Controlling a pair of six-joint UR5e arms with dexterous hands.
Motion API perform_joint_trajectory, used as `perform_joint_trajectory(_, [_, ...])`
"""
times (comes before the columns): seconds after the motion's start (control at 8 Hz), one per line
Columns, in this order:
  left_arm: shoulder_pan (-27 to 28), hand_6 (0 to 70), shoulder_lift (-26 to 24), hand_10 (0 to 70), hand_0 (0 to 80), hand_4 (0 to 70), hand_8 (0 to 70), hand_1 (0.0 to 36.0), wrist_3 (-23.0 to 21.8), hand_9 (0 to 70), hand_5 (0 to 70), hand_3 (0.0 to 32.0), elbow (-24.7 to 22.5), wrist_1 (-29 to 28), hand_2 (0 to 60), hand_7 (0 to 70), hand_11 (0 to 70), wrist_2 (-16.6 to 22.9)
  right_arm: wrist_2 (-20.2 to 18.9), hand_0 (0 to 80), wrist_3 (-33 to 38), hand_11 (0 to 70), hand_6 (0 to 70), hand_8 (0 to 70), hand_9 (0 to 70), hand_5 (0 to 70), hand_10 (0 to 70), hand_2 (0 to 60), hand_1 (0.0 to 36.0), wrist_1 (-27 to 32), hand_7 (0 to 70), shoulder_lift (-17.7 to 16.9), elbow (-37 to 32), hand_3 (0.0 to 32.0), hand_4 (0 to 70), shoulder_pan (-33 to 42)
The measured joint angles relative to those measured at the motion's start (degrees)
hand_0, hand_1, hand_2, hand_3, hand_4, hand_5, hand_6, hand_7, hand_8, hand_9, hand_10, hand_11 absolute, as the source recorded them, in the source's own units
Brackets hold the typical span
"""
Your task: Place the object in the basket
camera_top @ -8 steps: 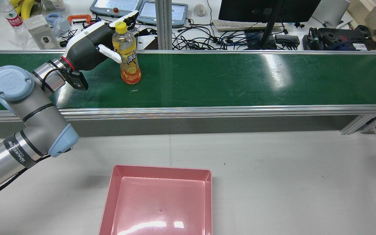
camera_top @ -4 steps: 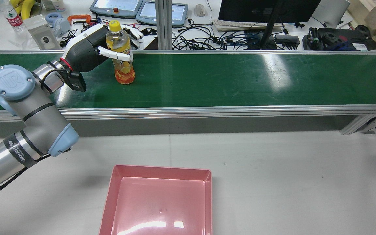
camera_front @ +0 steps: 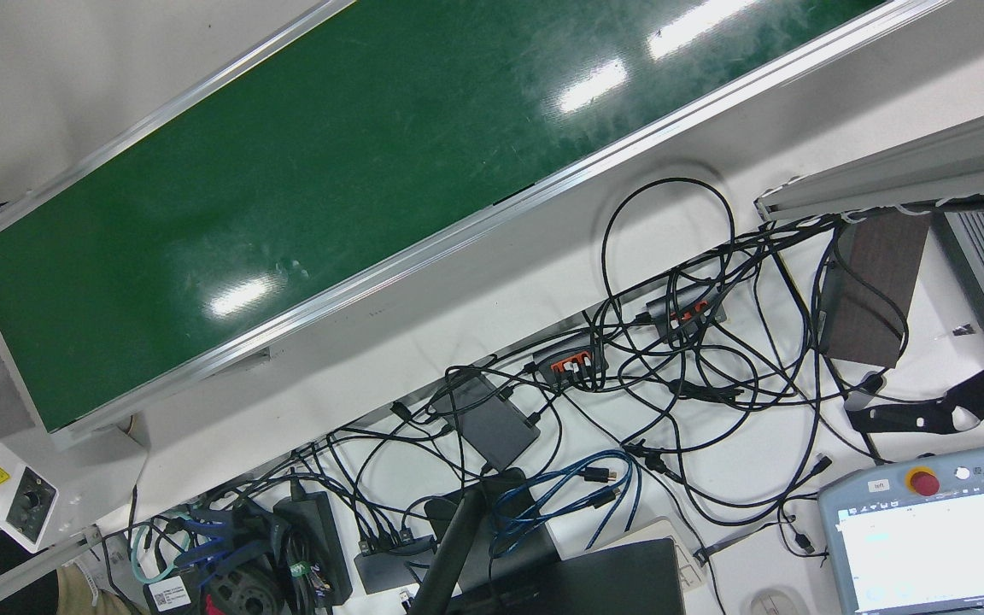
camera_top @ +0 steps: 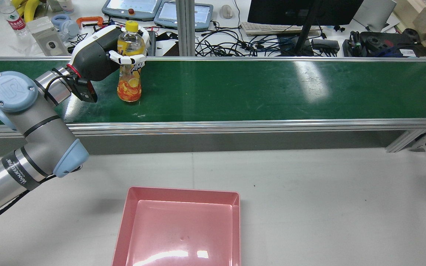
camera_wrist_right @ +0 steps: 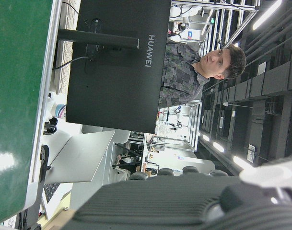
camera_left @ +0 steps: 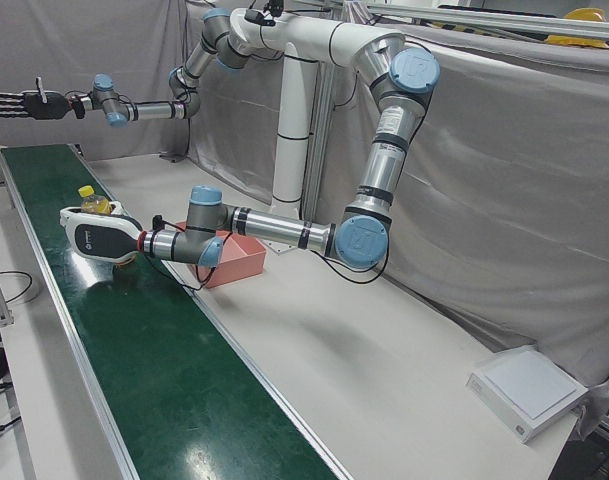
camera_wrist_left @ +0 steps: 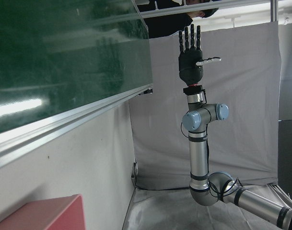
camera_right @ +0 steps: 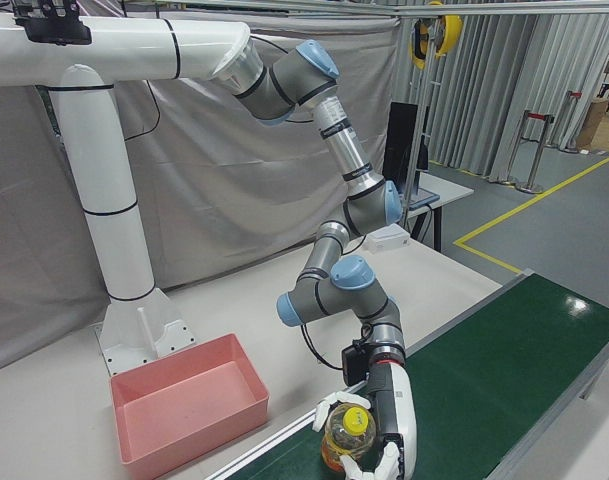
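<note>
Since half a second ago the bottle point(camera_top: 129, 79) has slid nearer the arm along the green belt point(camera_top: 272, 88), and the left hand point(camera_top: 100, 55) now has its fingers point(camera_top: 131, 58) wrapped round its upper body. The grip should firm before lifting toward the pink basket point(camera_top: 179, 225). The right hand point(camera_left: 24, 103) hangs spread and empty, well apart.

A bare green conveyor belt point(camera_front: 330, 171) runs slantwise across the white worktop point(camera_front: 492, 282). Below it sprawl black cables point(camera_front: 697, 342), and a teach pendant point(camera_front: 936, 538) sits at the lower right corner.
</note>
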Motion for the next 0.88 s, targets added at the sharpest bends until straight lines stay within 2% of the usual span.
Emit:
perform_joint_trajectory(0.25, [0.3, 38.0, 0.0, 70.0, 53.8, 35.4, 52.1, 20.2, 0.0, 70.0, 70.0, 0.0, -2.7, 0.1, 43.7, 70.0, 70.0, 0.2, 0.0, 0.0, 0.0, 0.0, 0.0, 0.0, 0.0, 0.0, 0.0, 0.0, 0.0, 0.0, 0.0, 0.0, 0.0, 0.0, 0.0, 0.0])
perform_joint_trajectory(0.5, [2.4, 36.5, 0.4, 70.0, 55.4, 35.1, 51.2, 20.2, 0.4, 70.0, 70.0, 0.0, -5.7, 0.1, 38.2, 70.0, 70.0, 0.4, 0.0, 0.0, 0.0, 0.0, 0.0, 0.0, 0.0, 0.0, 0.0, 0.0, 0.0, 0.0, 0.0, 0.0, 0.0, 0.0, 0.0, 0.0])
perform_joint_trajectory(0.88, [7.8, 35.5, 0.9, 70.0, 55.2, 35.2, 50.4, 19.7, 2.0, 70.0, 70.0, 0.0, -10.5, 1.2, 36.8, 70.0, 70.0, 0.5, 0.0, 0.0, 0.0, 0.0, 0.0, 0.0, 0.0, 0.0, 0.0, 0.0, 0.0, 0.0, 0.0, 0.0, 0.0, 0.0, 0.0, 0.0])
